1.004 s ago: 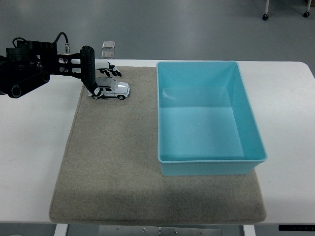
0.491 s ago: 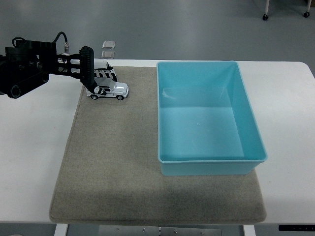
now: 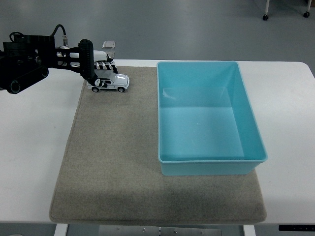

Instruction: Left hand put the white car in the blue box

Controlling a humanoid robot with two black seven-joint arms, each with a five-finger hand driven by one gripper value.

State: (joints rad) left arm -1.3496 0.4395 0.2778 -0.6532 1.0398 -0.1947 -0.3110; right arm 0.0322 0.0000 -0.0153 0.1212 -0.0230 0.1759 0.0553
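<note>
White car (image 3: 110,82) is at the far left corner of the grey mat (image 3: 123,162), with its front toward the blue box (image 3: 206,118). My left hand (image 3: 101,69) is on it: the fingers (image 3: 107,66) are curled over its roof and far side, closed around it, and the black thumb part presses at its rear end. The car looks a little off the mat, but I cannot tell this surely. The blue box stands to the right on the mat, well apart from the car, on the white table (image 3: 34,147)
</note>
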